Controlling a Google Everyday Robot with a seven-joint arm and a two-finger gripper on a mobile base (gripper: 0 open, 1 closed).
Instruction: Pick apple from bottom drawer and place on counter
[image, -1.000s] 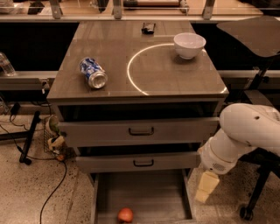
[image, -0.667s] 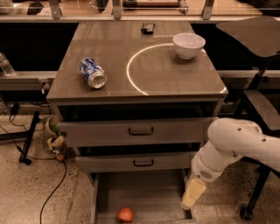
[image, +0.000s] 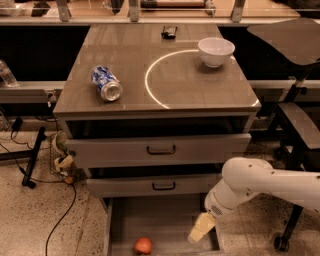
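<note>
- Apple (image: 143, 245) lies on the grey floor of the open bottom drawer (image: 165, 220), near its front edge and left of middle. Nothing touches it.
- Gripper (image: 201, 228) hangs over the right side of that drawer, to the right of the apple and apart from it. You cannot tell how far it is open, and you see nothing held in it.
- White arm (image: 260, 182) reaches in from the right, below the counter's front right corner.
- Middle drawer (image: 125, 186) and top drawer (image: 115, 150) sit above the open one. Each has a dark bar handle and a dark gap over its front.
- Counter (image: 130, 55) carries a thin white arc (image: 149, 85) across its middle.
- Blue-white soda can (image: 106, 83) lies on its side near the counter's left edge, its open end turned toward the front.
- White bowl (image: 216, 51) stands upright toward the back right corner, at the arc's upper end.
- Small dark object (image: 169, 32) rests by the back edge; you cannot tell what it is.
</note>
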